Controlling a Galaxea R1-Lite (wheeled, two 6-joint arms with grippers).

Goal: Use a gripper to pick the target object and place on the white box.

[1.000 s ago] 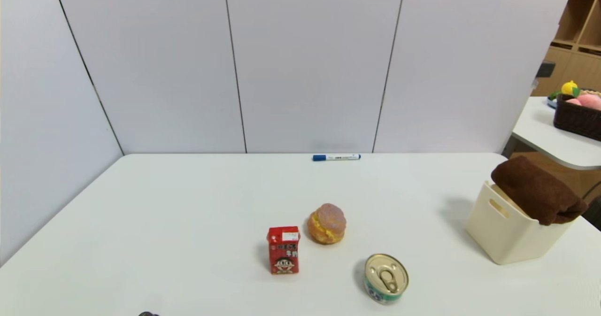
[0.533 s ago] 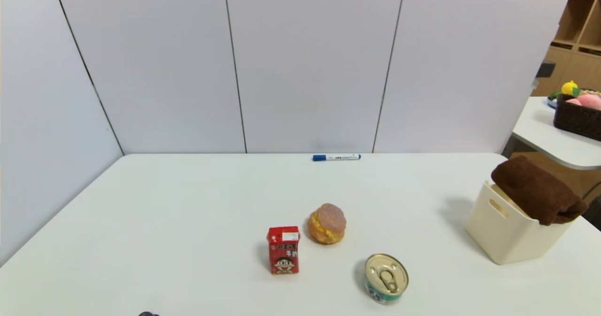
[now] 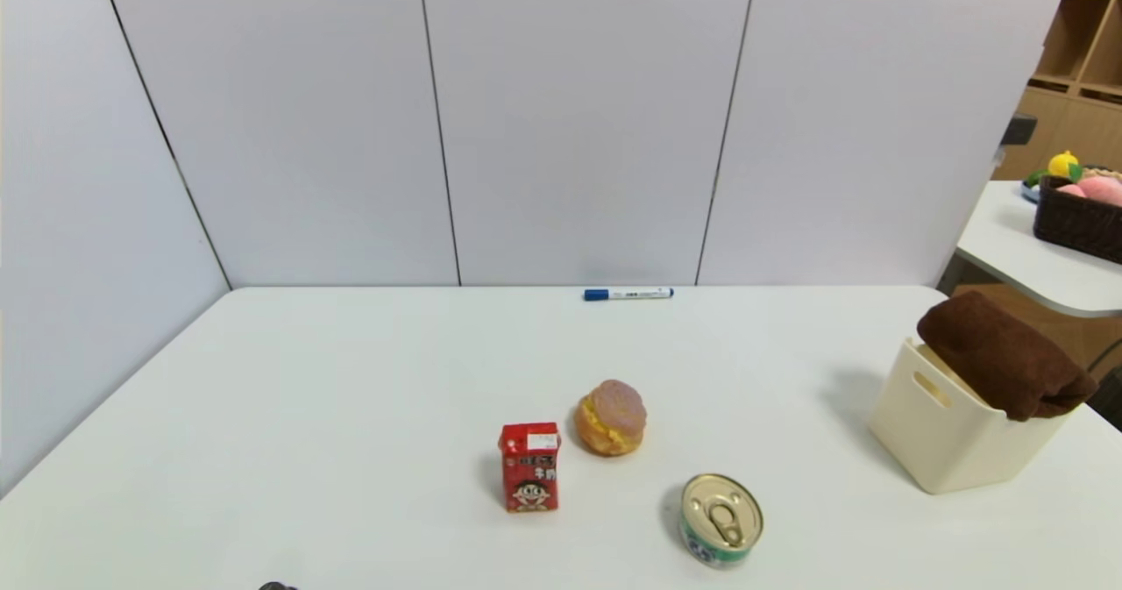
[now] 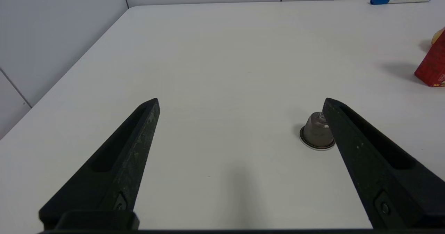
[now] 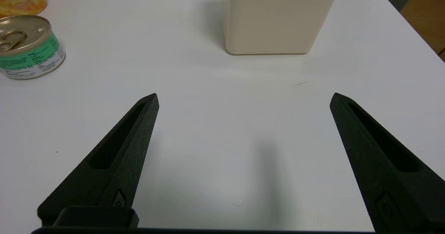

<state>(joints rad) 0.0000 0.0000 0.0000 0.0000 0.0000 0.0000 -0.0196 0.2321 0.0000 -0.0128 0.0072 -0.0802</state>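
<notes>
The dark brown towel roll (image 3: 1004, 366) lies across the rim of the cream-white box (image 3: 942, 432) at the table's right side, free of any gripper. In the right wrist view my right gripper (image 5: 243, 96) hovers open over bare table, a short way in front of the white box (image 5: 278, 18); the towel is out of that view. My left gripper (image 4: 241, 102) is open too, low over the table's near left part, holding nothing. Neither gripper shows in the head view.
A red carton (image 3: 529, 466), a cream-filled bun (image 3: 610, 417) and a green-labelled tin (image 3: 720, 520) stand mid-table. A blue marker (image 3: 628, 294) lies by the back wall. A small grey capsule (image 4: 316, 132) sits beside the left gripper's finger. A side table with a basket (image 3: 1078, 217) stands far right.
</notes>
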